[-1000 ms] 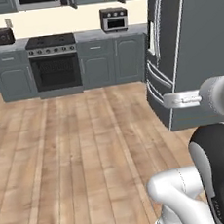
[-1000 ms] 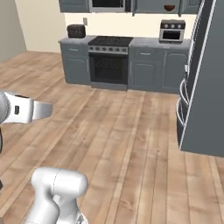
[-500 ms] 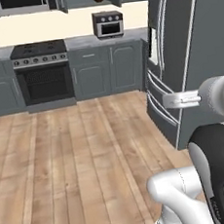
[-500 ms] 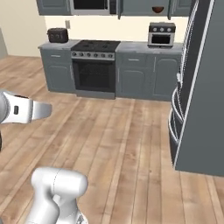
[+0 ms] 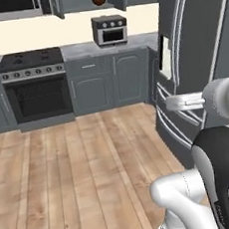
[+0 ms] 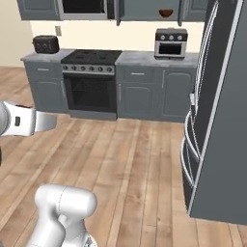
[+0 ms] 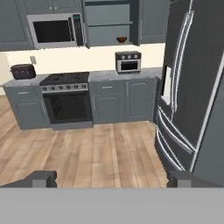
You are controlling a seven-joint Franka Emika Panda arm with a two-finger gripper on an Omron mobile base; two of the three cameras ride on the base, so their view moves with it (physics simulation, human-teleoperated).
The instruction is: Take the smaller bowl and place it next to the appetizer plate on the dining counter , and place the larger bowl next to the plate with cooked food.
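Note:
The smaller bowl [image 7: 121, 40] is a dark reddish-brown bowl on an open shelf between the grey wall cabinets, above the toaster oven. It is also small and far off in the left base view [image 5: 98, 0] and the right base view [image 6: 166, 13]. My gripper [image 7: 112, 179] is open, its two dark fingertips [image 7: 43, 178] spread wide with nothing between them, well short of the cabinets and over the wood floor. The larger bowl, the appetizer plate, the plate with cooked food and the dining counter are out of view.
A toaster oven [image 7: 128, 61] stands on the grey worktop [image 7: 144, 73] under the shelf. A black stove [image 7: 68, 98] lies to its left, with a microwave [image 7: 54, 30] above and a toaster [image 7: 22, 71] further left. A tall dark fridge [image 7: 192, 87] stands close on the right. Wood floor [image 7: 100, 148] lies ahead.
The whole picture has shifted: the base has driven closer to the cabinets, and the stove has slid left in the left base view. The gripper stays open and empty.

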